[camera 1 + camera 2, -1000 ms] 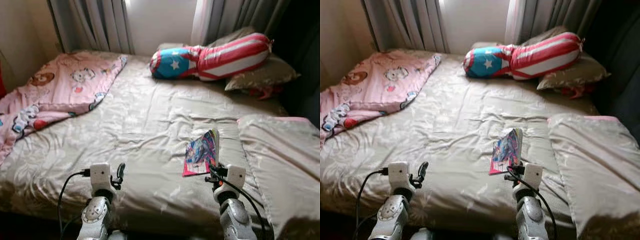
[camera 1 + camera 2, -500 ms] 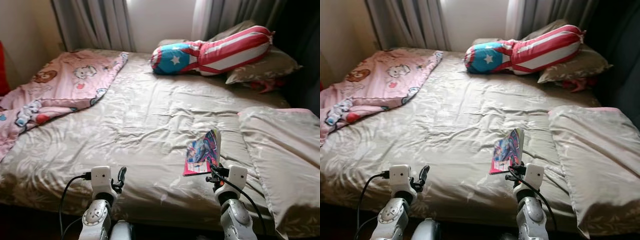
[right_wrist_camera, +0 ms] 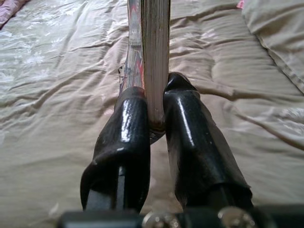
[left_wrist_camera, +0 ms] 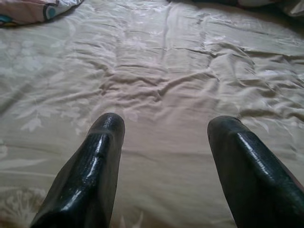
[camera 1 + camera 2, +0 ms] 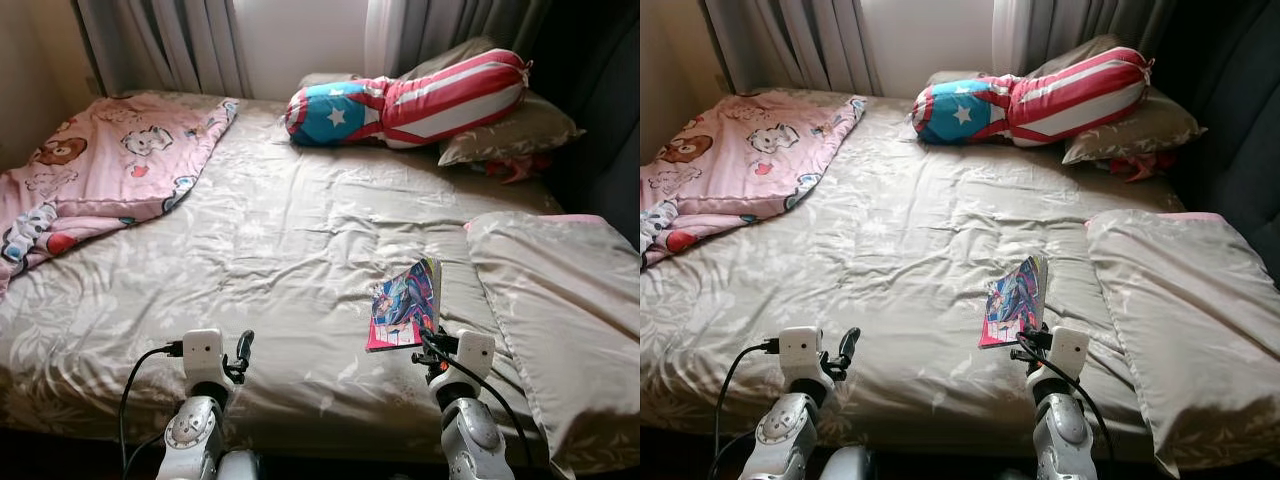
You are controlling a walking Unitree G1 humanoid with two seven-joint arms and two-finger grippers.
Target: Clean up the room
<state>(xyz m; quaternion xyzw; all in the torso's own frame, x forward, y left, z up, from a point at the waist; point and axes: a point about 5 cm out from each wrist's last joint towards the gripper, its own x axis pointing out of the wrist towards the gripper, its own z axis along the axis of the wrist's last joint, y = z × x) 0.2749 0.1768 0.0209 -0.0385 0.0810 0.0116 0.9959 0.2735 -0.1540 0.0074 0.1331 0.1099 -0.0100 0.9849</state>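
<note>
between the two black fingers of the right gripper [image 3: 156, 123] a thin book [image 5: 405, 305] is pinched by its lower edge and held upright, its bright cover facing the robot's left, above the near edge of the bed [image 5: 290, 230] at about five o'clock in the head views. the left gripper [image 4: 164, 137] hangs at seven o'clock with its fingers spread apart and nothing between them, only rumpled beige bedcover beyond.

as a judgement, the tidying is barely under way: one loose item is picked up but not yet put anywhere. still lying about are a pink cartoon blanket [image 5: 90, 175] bunched at ten o'clock, a striped star bolster [image 5: 410, 100] at one o'clock across the pillows [image 5: 515, 130], and a folded quilt [image 5: 560, 300] at three o'clock.

something red [image 5: 515, 168] pokes from under the pillows, too small to identify. the book's title is unreadable, and no shelf or table for it can be made out.
</note>
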